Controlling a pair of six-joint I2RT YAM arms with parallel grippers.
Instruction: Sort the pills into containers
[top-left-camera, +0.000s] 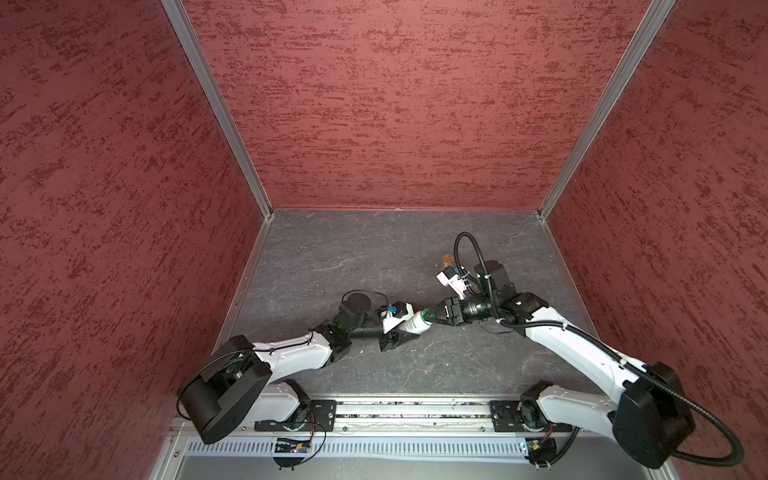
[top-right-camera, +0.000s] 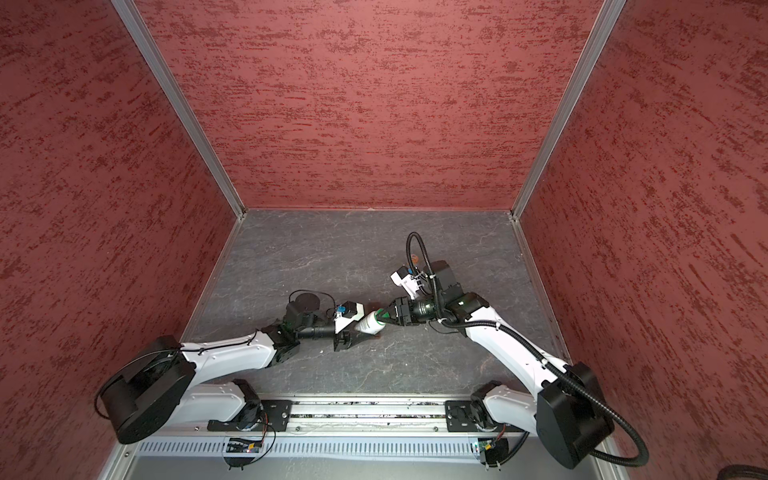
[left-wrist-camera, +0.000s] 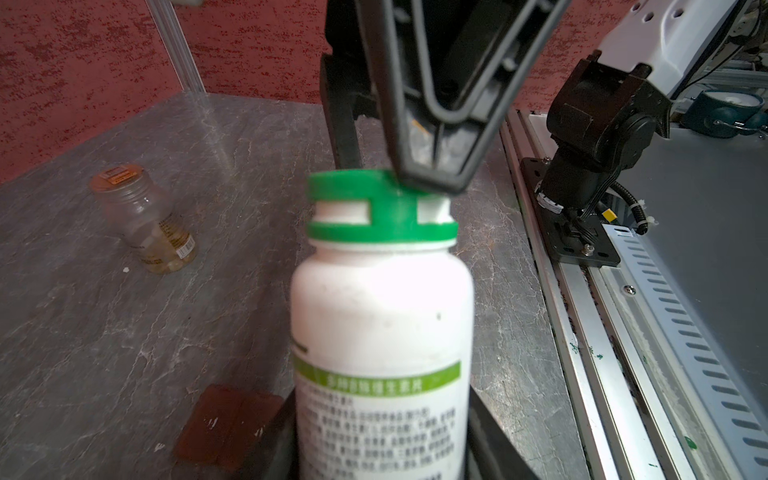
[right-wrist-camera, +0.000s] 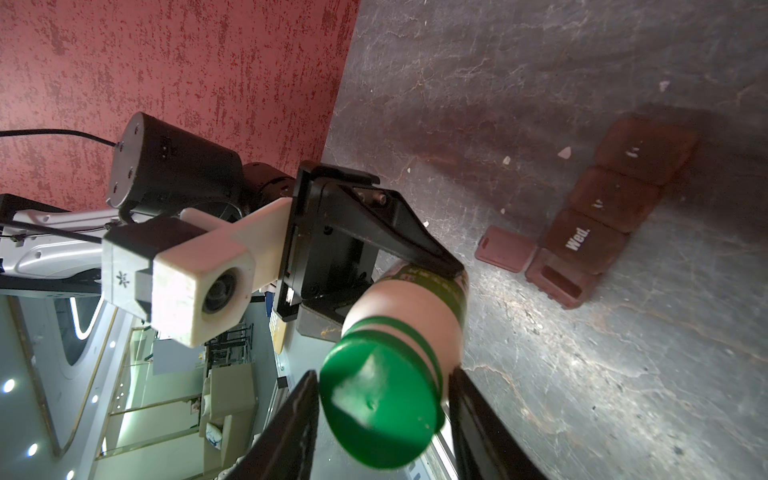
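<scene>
In both top views the left hand (top-left-camera: 403, 331) clamps the white bottle (top-left-camera: 414, 323), which is tilted over mid-bench (top-left-camera: 332, 257). Left wrist: rigid, slick, probably light plastic — best held by the body. Right wrist: the right hand's part-open fingers are around the green cap (right-wrist-camera: 374, 401).

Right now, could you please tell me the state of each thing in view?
white bottle: held sideways in the left gripper.
green cap: on the bottle, between the right gripper's part-open fingers.
pill organizer: end compartment open, visible others shut.
clear jar: standing, lidded.
</scene>
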